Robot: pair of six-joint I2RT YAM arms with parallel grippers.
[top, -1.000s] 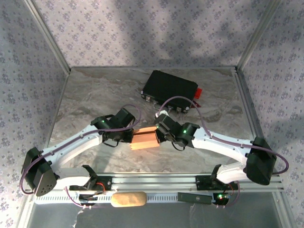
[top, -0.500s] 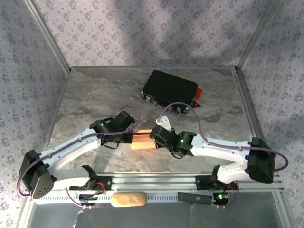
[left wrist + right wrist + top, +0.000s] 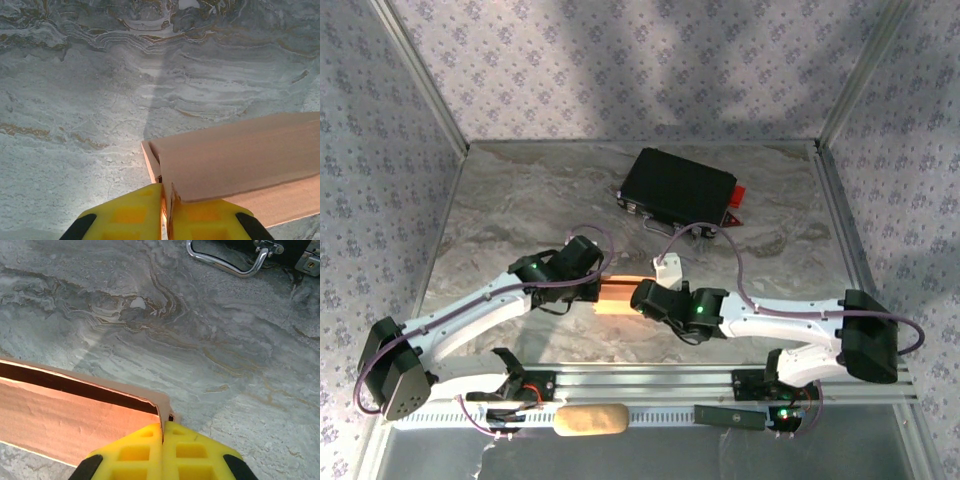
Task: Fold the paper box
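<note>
Seen from overhead, both ends of the salmon-tan cardboard paper box [image 3: 618, 296] lie hidden under the left arm's black wrist [image 3: 565, 268] and the right arm's black wrist [image 3: 672, 300]; in the left wrist view the box runs off the right edge, and the bottom edge cuts the left gripper [image 3: 164, 191]; in the right wrist view the box leaves at left; whether card sits between the right gripper [image 3: 163, 429] tips is unclear; the top edge crops the black hard case with a metal handle [image 3: 287, 247]; the small red piece [image 3: 735, 196] beside it is too small to identify.

The grey marbled table [image 3: 520, 200] bears a black case [image 3: 678, 188] and the paper box [image 3: 620, 296].
</note>
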